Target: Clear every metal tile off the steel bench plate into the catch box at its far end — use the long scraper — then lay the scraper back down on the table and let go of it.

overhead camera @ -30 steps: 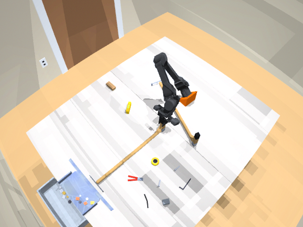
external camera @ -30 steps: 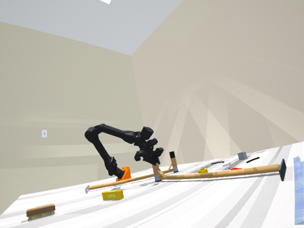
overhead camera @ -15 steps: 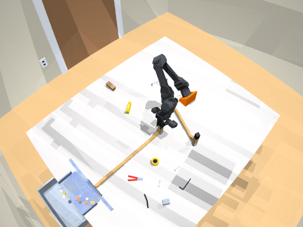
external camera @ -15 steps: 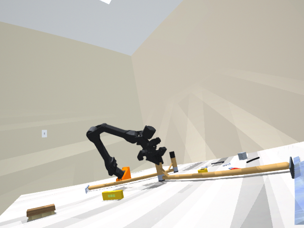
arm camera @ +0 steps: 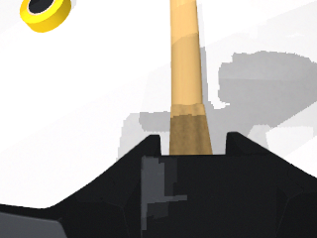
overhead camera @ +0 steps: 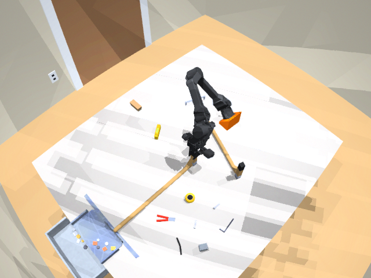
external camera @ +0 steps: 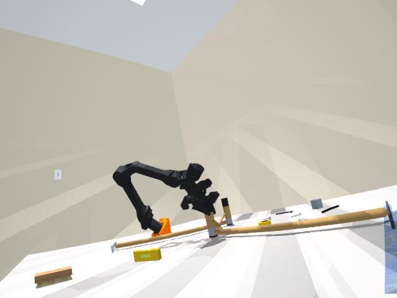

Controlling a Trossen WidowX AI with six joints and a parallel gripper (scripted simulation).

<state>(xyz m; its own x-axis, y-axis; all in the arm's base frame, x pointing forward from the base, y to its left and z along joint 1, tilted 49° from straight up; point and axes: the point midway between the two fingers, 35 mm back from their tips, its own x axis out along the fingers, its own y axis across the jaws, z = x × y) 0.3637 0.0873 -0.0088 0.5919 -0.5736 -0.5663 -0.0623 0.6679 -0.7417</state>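
The metal tiles [overhead camera: 95,242] lie scattered on the steel bench plate [overhead camera: 90,221], just past the blade at the far end of the long scraper [overhead camera: 155,194], with the catch box [overhead camera: 59,236] touching the plate's far edge beyond them. From the gripper [overhead camera: 193,160] the scraper's wooden shaft runs straight out and away, its long axis pointing at plate and box, so the tiles sit in line with the tool, not to either side. The blade appears to be over the plate's near edge; whether it touches the surface cannot be told. The gripper is clamped on the scraper's handle end. A yellow ring [overhead camera: 189,197] lies well clear beside the shaft. A push along that axis likely comes next.
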